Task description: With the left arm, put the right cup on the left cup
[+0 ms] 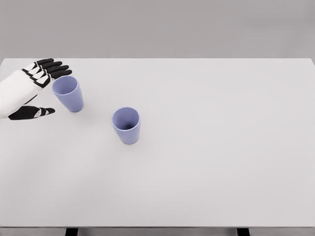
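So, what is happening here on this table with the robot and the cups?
The robot's white left hand is at the table's left edge, fingers spread open, right beside the left lavender plastic cup and holding nothing. A second lavender plastic cup stands upright to the right of it, apart and untouched. Both cups rest on the white table, so no stacking is done yet. The right arm is out of view.
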### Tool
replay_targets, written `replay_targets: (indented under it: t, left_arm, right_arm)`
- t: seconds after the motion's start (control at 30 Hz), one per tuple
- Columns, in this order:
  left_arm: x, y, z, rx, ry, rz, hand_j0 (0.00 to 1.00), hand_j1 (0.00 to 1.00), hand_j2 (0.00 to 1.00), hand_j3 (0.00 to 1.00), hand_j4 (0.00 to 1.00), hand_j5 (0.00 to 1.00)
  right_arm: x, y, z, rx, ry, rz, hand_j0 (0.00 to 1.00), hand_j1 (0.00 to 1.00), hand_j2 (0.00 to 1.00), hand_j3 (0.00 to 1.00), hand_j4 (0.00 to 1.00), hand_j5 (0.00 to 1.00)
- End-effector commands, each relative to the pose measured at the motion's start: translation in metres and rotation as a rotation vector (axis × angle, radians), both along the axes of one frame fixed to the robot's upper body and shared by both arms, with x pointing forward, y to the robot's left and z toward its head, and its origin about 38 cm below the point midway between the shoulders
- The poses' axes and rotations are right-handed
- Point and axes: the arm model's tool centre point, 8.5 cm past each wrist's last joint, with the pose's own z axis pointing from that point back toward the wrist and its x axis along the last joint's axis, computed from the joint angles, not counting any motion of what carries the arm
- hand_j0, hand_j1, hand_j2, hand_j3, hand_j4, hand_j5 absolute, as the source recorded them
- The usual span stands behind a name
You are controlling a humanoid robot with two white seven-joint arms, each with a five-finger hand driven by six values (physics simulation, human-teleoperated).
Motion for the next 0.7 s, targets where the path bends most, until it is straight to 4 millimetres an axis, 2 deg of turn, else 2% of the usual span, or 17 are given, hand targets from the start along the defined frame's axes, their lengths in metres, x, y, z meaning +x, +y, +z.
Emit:
replay_targets:
  t: [0.0,0.37,0.53,0.67]
  left_arm:
    - [0.000,0.000,0.000,-0.004,0.001,0.000,1.00,1.00,1.00,1.00,1.00,1.00]
    - [0.000,0.002,0.004,-0.003,-0.008,0.002,1.00,1.00,1.00,1.00,1.00,1.00]
    - [0.001,0.004,0.013,-0.094,0.004,-0.007,1.00,1.00,1.00,1.00,1.00,1.00]
    - [-0.001,0.017,0.030,-0.156,0.046,-0.016,0.99,0.99,0.99,0.99,0.99,0.99]
  right_arm:
    - [-0.001,0.000,0.000,0.001,0.003,-0.001,1.00,1.00,1.00,1.00,1.00,1.00]
    - [-0.001,0.000,0.000,0.000,0.005,0.003,1.00,1.00,1.00,1.00,1.00,1.00]
    - [-0.002,0.000,0.000,0.000,0.006,0.003,1.00,1.00,1.00,1.00,1.00,1.00]
    - [-0.001,0.000,0.000,0.000,0.005,0.003,1.00,1.00,1.00,1.00,1.00,1.00]
